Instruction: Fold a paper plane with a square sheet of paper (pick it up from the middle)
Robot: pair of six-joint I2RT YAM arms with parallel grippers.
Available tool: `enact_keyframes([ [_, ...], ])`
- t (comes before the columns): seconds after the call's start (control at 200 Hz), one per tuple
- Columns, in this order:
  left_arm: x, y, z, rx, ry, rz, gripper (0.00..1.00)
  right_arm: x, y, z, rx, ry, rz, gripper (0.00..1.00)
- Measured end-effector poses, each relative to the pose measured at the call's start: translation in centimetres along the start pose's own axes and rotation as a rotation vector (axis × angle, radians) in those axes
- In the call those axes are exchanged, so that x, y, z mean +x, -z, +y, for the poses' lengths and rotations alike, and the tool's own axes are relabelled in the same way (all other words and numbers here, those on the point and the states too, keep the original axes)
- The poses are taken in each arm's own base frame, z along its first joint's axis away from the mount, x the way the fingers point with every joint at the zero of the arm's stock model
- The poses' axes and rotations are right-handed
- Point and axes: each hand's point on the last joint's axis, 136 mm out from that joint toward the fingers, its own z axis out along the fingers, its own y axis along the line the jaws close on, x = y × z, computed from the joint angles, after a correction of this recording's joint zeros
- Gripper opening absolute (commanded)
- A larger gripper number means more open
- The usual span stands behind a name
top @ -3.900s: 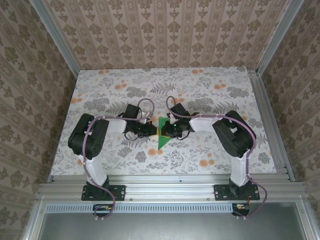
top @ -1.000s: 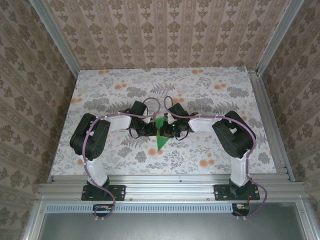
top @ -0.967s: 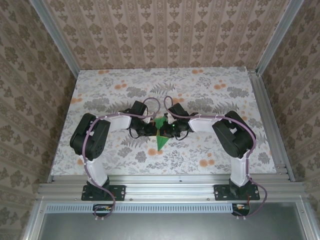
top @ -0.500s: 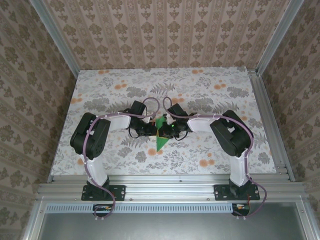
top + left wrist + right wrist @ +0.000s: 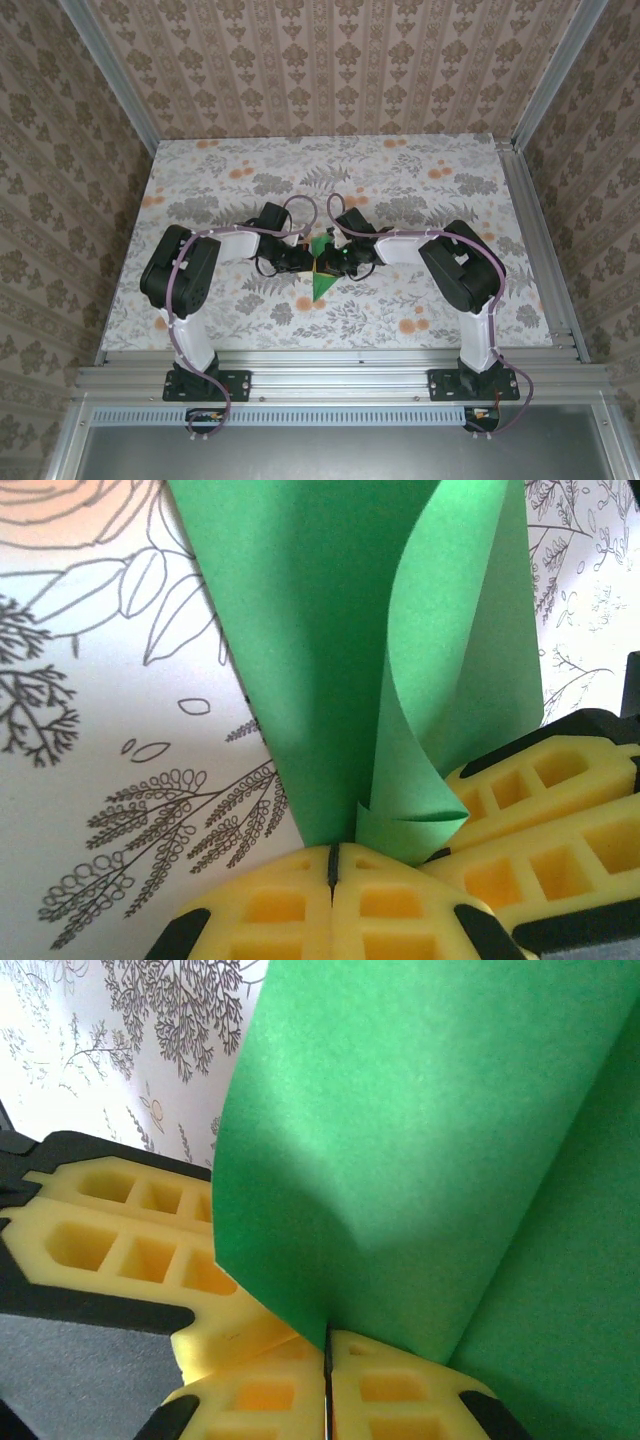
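Observation:
The bright green sheet of paper (image 5: 319,272) is folded to a narrow shape whose point faces the near edge, in the middle of the table. My left gripper (image 5: 304,261) and right gripper (image 5: 336,261) meet nose to nose over its middle. In the left wrist view the left gripper (image 5: 333,849) is shut on the paper (image 5: 320,630), where a flap curls upward. In the right wrist view the right gripper (image 5: 327,1339) is nearly shut on a raised fold of the paper (image 5: 420,1140). Each wrist view also has the other gripper's yellow fingers (image 5: 545,805) (image 5: 120,1230) close beside.
The floral tabletop (image 5: 420,190) spreads around the arms. An aluminium rail (image 5: 330,378) runs along the near edge, and patterned walls (image 5: 340,70) close the back and both sides.
Since about four seconds ago both grippers have drawn closer together. The paper's far part has risen between them. Over the last second little has moved.

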Motion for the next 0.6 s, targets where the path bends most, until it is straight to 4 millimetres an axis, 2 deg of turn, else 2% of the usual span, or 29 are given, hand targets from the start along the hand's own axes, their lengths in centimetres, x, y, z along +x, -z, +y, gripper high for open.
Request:
enact_keyframes([
  [0.6,-0.10,0.12,-0.05,0.035,0.019,-0.020,0.00,-0.03,-0.16,-0.20,-0.009,-0.014,0.006,0.18],
])
